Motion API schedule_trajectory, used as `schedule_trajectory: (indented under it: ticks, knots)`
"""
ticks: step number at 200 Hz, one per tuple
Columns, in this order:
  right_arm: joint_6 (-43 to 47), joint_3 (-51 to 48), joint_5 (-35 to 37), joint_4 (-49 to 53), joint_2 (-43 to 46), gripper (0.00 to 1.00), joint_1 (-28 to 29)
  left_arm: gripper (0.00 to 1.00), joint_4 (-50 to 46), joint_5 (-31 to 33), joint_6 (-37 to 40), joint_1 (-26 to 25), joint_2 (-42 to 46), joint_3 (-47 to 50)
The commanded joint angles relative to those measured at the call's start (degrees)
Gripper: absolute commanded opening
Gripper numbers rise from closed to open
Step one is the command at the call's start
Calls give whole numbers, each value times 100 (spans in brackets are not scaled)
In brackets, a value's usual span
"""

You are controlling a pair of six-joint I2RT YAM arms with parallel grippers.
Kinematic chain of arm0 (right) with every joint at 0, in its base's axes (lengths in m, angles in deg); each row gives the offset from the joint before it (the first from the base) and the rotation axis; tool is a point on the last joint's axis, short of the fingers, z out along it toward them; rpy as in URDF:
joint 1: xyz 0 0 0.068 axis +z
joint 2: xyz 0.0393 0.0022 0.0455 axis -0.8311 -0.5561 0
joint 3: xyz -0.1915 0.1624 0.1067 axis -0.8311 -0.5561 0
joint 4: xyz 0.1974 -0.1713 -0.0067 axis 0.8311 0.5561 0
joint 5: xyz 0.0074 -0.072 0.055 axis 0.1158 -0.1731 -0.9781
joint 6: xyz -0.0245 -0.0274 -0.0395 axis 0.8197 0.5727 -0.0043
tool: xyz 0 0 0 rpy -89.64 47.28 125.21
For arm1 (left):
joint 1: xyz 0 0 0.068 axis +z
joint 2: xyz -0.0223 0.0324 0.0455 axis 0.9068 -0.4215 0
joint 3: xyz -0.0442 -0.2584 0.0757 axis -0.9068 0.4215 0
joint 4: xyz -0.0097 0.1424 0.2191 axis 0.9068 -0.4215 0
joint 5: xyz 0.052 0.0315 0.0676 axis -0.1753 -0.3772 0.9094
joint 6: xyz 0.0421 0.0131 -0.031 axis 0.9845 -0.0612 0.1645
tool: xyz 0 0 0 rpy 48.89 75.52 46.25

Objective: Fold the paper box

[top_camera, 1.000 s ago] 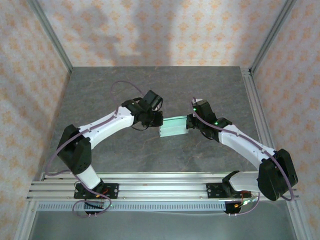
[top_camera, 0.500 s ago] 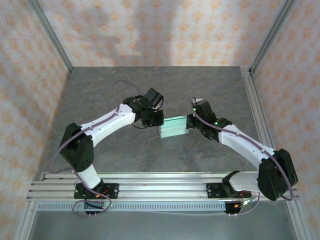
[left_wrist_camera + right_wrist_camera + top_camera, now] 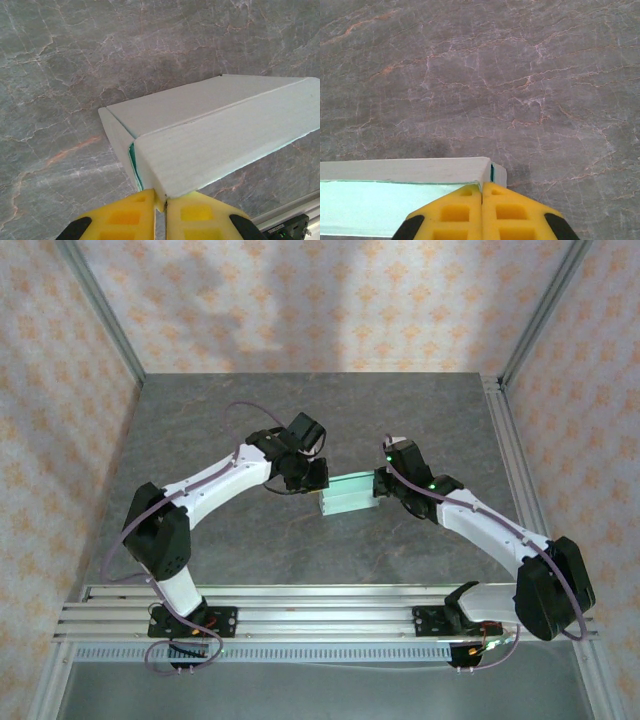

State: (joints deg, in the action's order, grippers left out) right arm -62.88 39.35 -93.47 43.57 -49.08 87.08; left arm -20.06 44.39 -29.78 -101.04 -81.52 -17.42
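Note:
The paper box (image 3: 347, 493) is a pale mint, partly folded flat box in the middle of the grey table, held between the two arms. My left gripper (image 3: 318, 480) is at its left end. In the left wrist view the box (image 3: 215, 130) spreads away from my yellow fingertips (image 3: 135, 210), and the left gripper (image 3: 165, 200) is shut on its near corner, where a teal gap shows between the card layers. My right gripper (image 3: 377, 485) is at the right end. There the right gripper (image 3: 482, 192) is shut on the box's (image 3: 410, 171) corner fold.
The grey marbled table (image 3: 300, 420) stretches out behind and to both sides of the box. Aluminium rails (image 3: 320, 610) run along the near edge, and another rail (image 3: 505, 450) runs down the right side. Patterned walls enclose the table at the back and sides.
The left arm's elbow has swung a little to the right and its wrist has edged towards the back. The box and the right arm have stayed almost still.

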Motion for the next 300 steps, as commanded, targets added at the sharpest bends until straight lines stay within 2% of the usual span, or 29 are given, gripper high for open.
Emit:
schedule_trajectory:
  ticks: [1, 78, 101, 128, 157, 186, 198, 218, 259, 265, 276, 300]
  knots:
    - [-73, 47, -78, -96, -39, 0, 65, 13, 34, -163, 87, -25, -123, -51]
    - [-1, -899, -116, -1112, 140, 0, 94, 14, 165, -66, 96, -64, -231, 317]
    - [-19, -1082, -42, -1282, 156, 0, 95, 19, 160, -105, 164, -86, -205, 274]
    - [-23, -1110, 8, -1336, 189, 0, 106, 41, 119, -218, 368, -104, -50, 128]
    - [3, -1105, 51, -1320, 227, 0, 103, 59, -109, -88, 762, -95, 260, -133]
    - [10, -1105, 44, -1265, 205, 0, 103, 81, 398, -432, 717, -33, 507, 3]
    - [-3, -1140, 47, -1307, 183, 0, 103, 87, 525, -377, 772, -17, 535, -12]
    - [-11, -1158, 38, -1314, 169, 0, 103, 86, 502, -148, 605, 100, 439, -105]
    - [-25, -1224, 32, -1400, 193, 0, 103, 71, 612, 372, 50, 316, 250, 146]
    - [-35, -1232, 17, -1417, 184, 0, 106, 65, 609, 447, 12, 327, 219, 174]
    - [-56, -1233, -41, -1448, 182, 0, 110, 57, 637, 416, -1, 323, 164, 244]
    - [-73, -1189, -177, -1448, 130, 0, 103, 56, 736, 263, -80, 327, 95, 522]
